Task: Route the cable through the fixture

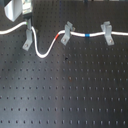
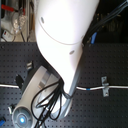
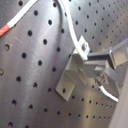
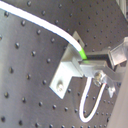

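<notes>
Thin glossy white cable point(image 4: 45, 25) in the forked grey metal fixture point(image 4: 67, 70), fingers point(image 4: 97, 62) clamped on cable

Arm point(image 2: 60, 45): big white link fills most of the second exterior view, slanting down w/ black hoses alongside. Tool point(image 1: 19, 11) sits low at the first exterior view's top left corner, mostly cropped. In both wrist views one metal finger point(image 3: 114, 56) reaches in from the side, near the tabletop point(image 1: 65, 90); finger spacing can't be read.

Cable point(image 2: 92, 88) partly behind the arm point(image 2: 62, 45)
</notes>
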### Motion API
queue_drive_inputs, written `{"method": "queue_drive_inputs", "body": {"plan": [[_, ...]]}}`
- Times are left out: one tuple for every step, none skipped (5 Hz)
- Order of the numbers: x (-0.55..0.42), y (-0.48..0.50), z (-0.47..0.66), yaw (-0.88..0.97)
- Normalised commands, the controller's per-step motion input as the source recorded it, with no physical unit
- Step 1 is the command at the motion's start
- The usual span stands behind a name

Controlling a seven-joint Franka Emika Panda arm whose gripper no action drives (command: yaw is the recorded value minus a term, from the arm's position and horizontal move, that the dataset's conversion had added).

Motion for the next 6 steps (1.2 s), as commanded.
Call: {"method": "queue_drive_inputs", "body": {"plan": [[-0.139, -0.044, 0.27, 0.05], [-0.075, -0.140, 0.22, -0.02], [-0.229, -0.082, 0.14, 0.00], [-0.330, -0.100, 0.14, 0.00], [-0.188, -0.109, 0.14, -0.30], [-0.074, -0.035, 0.11, -0.42]]}}
